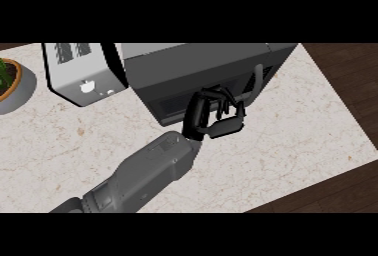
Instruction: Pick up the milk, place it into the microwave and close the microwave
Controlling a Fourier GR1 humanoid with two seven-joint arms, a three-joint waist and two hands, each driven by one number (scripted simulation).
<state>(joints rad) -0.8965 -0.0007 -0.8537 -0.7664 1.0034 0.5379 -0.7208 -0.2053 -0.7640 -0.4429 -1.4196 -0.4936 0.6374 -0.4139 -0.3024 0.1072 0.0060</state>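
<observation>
- Microwave (pixel 199 70) set at the far side of the bench (pixel 295 145), turned at an angle with its dark door toward the near right; handle (pixel 255 82) a pale bar at the door's right end, where a push or pull gets the most swing.
- Door seemingly flat against the body, or very nearly; cannot tell whether it has latched.
- Left robot hand (pixel 214 114) right against the door face, just left of the handle, on a forearm coming in from the near left. Fingers bent and narrow, with nothing seen inside them; probably there to press the door home rather than to grasp.
- Milk not visible anywhere on the bench; presumably inside the microwave behind the door, though not shown.
- Right robot hand not in view.
- Judged stage: final step, closing, with pick-up and placing apparently done.
- Next, likely a short push straight into the door, then a withdrawal toward the near side.
- Risk: a push off to one side could slide the microwave instead of seating the door.
- Toaster (pixel 74 70) just left of the microwave and potted plant (pixel 9 80) at the far left edge, both out of the arm's way.
</observation>
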